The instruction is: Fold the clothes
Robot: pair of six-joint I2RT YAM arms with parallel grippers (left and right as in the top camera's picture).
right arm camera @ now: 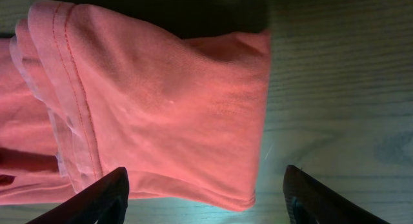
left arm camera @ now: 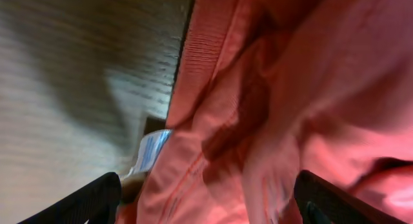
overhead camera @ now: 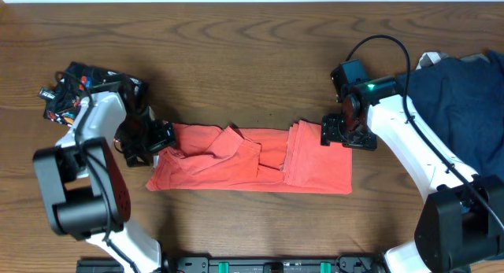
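You've got the red shirt (overhead camera: 252, 164) lying as a long rumpled band across the table (overhead camera: 236, 45), left gripper (overhead camera: 163, 139) at its left end, right gripper (overhead camera: 331, 133) at its top right corner, navy clothes (overhead camera: 457, 92) far right.

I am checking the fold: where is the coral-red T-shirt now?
Overhead view: the coral-red T-shirt lies in the middle of the table, between the left gripper and the right gripper.

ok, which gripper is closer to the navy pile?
Right. The right gripper sits at the end of the coral shirt beside the navy pile; the left gripper is at the opposite end, the whole shirt between.
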